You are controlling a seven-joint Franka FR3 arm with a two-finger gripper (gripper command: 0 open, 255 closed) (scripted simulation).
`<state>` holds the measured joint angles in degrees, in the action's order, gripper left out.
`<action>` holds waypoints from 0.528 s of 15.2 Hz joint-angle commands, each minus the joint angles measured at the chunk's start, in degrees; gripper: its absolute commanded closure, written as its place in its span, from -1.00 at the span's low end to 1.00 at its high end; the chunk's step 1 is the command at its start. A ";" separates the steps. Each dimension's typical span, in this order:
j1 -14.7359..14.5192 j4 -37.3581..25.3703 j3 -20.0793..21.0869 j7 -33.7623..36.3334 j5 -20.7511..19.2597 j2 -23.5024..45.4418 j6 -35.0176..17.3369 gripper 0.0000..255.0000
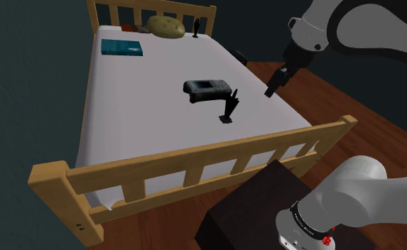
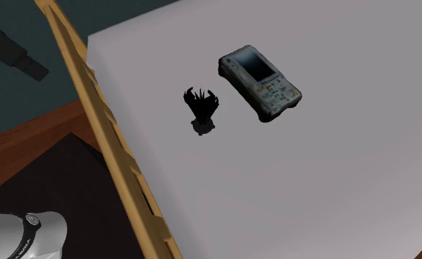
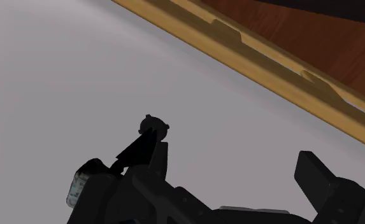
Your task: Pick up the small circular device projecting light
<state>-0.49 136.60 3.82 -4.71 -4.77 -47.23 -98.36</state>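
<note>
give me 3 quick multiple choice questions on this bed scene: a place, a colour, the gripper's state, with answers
1. The small black round-based device stands: A) on the white bed sheet, between the grey handheld gadget and the wooden footboard B) atop that gadget C) in the all-black gripper
2. The flat rectangular item at the sheet's far corner is: A) red B) teal C) yellow
3. The gripper is: A) shut on the gadget B) shut on the device C) open, holding nothing
Answers: 1 A, it rests on bare sheet; 2 B, the shoulder view shows teal; 3 C, the wrist view shows fingers apart, nothing clasped.
</note>
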 commanded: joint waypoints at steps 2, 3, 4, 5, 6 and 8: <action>0.24 1.41 -0.58 -0.25 -0.29 0.39 -2.69 -1.00; 0.49 2.74 -1.17 -0.49 -0.58 0.91 -5.41 -1.00; 0.74 3.97 -1.77 -0.73 -0.86 1.54 -8.15 -1.00; 1.00 5.10 -2.37 -0.97 -1.14 2.29 -10.92 -1.00; 1.27 6.13 -2.97 -1.21 -1.41 3.16 -13.71 -1.00; 1.78 7.89 -4.18 -1.70 -1.91 5.27 -19.35 -1.00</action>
<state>1.05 144.29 0.21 -6.15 -6.46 -43.22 -115.05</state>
